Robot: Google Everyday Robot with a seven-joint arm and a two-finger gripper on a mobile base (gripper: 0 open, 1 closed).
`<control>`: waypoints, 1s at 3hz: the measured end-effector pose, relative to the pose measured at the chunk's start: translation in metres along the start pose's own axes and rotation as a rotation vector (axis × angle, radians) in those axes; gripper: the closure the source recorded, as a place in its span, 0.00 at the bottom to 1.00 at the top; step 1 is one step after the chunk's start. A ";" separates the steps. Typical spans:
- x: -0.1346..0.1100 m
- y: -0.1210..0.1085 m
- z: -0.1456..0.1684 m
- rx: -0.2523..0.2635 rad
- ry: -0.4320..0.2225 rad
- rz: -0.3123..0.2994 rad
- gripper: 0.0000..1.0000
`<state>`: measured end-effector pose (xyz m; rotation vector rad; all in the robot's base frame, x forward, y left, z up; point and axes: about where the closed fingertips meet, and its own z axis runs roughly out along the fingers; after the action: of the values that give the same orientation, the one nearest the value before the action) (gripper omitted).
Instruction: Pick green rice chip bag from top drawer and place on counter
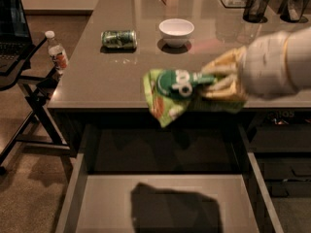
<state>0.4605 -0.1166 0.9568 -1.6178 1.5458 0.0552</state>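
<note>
1. The bag (170,93) is in mid-air, pinched at its right side by the closed jaws of the gripper (209,80).
2. Just behind the jaws is the front edge of the counter (97,76).
3. Well below them, the drawer (73,198) stands open.
4. Beyond the jaws a bowl (176,31) sits on the counter, and farther left a can (119,39) lies on its side.

Office kitchenette, after hours.
Glossy grey-beige stone counter (97,76), white round bowl (176,31), black laptop (12,21) alongside; gripper (206,80) grips crinkled green bag (167,98) above counter edge.

Brown floor (24,203), black stand (34,81)
</note>
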 end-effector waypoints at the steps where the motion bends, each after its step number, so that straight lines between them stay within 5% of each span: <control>1: -0.030 -0.036 -0.020 0.054 -0.006 -0.048 1.00; 3: -0.039 -0.037 -0.014 0.039 -0.018 -0.064 1.00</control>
<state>0.4754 -0.0999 1.0076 -1.6304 1.4719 0.0043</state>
